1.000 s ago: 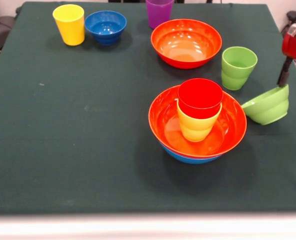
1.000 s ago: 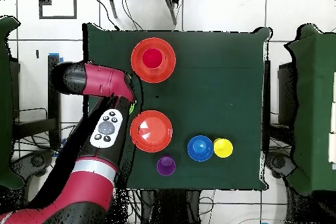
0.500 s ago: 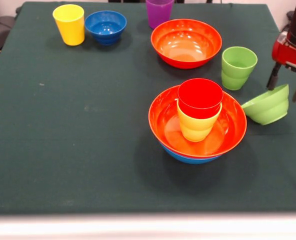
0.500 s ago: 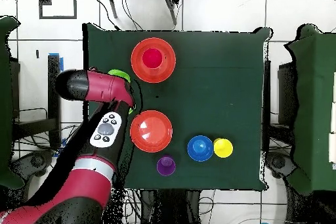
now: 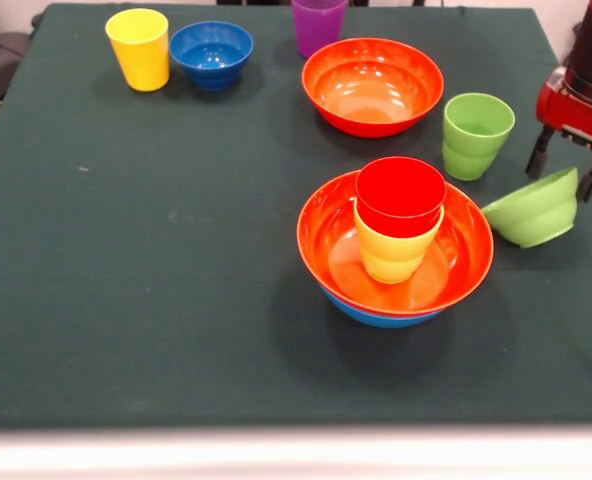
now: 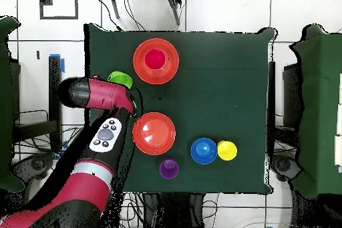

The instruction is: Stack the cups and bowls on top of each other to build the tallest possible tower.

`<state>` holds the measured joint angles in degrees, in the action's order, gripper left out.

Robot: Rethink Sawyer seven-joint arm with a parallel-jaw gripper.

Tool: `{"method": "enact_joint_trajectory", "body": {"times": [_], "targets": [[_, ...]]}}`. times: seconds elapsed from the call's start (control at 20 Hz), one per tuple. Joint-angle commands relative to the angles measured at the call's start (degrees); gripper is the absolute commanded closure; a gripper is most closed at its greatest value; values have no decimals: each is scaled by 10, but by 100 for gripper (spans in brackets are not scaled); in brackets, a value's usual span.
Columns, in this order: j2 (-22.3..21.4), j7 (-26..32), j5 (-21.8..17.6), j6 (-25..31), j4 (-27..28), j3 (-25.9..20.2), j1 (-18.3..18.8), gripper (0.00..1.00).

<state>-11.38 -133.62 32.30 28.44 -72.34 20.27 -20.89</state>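
The tower stands right of centre in the front view: a light-blue bowl (image 5: 381, 312), an orange-red bowl (image 5: 326, 235) in it, a yellow-orange cup (image 5: 394, 257) inside and a red cup (image 5: 400, 196) nested on top. From overhead the tower (image 6: 155, 60) lies at the top. My gripper (image 5: 564, 168) is open at the right edge, its fingers apart just behind the raised rim of the tilted small lime green bowl (image 5: 536, 210). It holds nothing. A lime green cup (image 5: 476, 135) stands left of the gripper.
A second orange-red bowl (image 5: 373, 85), a purple cup (image 5: 318, 22), a small dark blue bowl (image 5: 212, 52) and a yellow cup (image 5: 139, 48) stand along the far side. Overhead, my arm (image 6: 93, 95) covers the lime cup beside the lime bowl (image 6: 120, 77).
My gripper has come in from the right edge and now sits over the far rim of the small lime green bowl. No cup or bowl has moved.
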Motion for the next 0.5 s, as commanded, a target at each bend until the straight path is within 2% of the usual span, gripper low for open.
{"method": "enact_joint_trajectory", "body": {"times": [0.05, 0.2, 0.3, 0.35, 0.5], "targets": [[41, -137, 17, -37, -33, -47, -7, 0], [41, -131, 21, -36, -31, -48, -3, 0], [33, -100, 15, -65, -40, -71, 13, 0], [30, -89, 11, -83, -43, -80, 18, 100], [21, -63, -2, -117, -52, -103, 33, 100]]}}
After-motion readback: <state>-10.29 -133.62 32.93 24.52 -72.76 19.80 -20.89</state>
